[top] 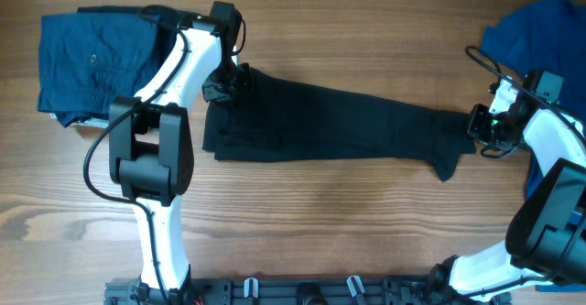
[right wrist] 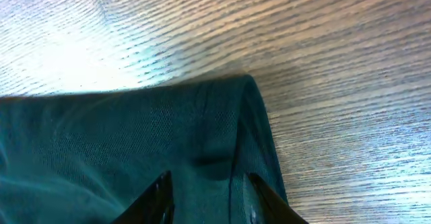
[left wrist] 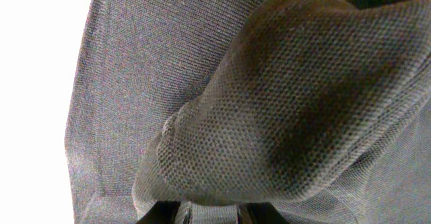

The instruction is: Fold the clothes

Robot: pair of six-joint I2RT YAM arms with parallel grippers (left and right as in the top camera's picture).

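The black shirt (top: 348, 122) lies across the table as a long, narrow folded strip. At its left end my left gripper (top: 227, 83) is part open at a bunch of the cloth. In the left wrist view the knit fabric (left wrist: 289, 89) fills the frame, and a fold of it bulges up at the left gripper's parted fingers. My right gripper (top: 478, 129) is at the strip's right end. In the right wrist view the right gripper (right wrist: 209, 200) has its fingers apart, straddling the shirt's corner (right wrist: 135, 130), which lies flat between them.
A folded navy garment (top: 92, 62) sits at the back left beside the left arm. A bright blue garment (top: 540, 30) lies at the back right corner. Bare wooden table (top: 320, 223) stretches in front of the shirt, down to the arms' mounting rail (top: 302, 291).
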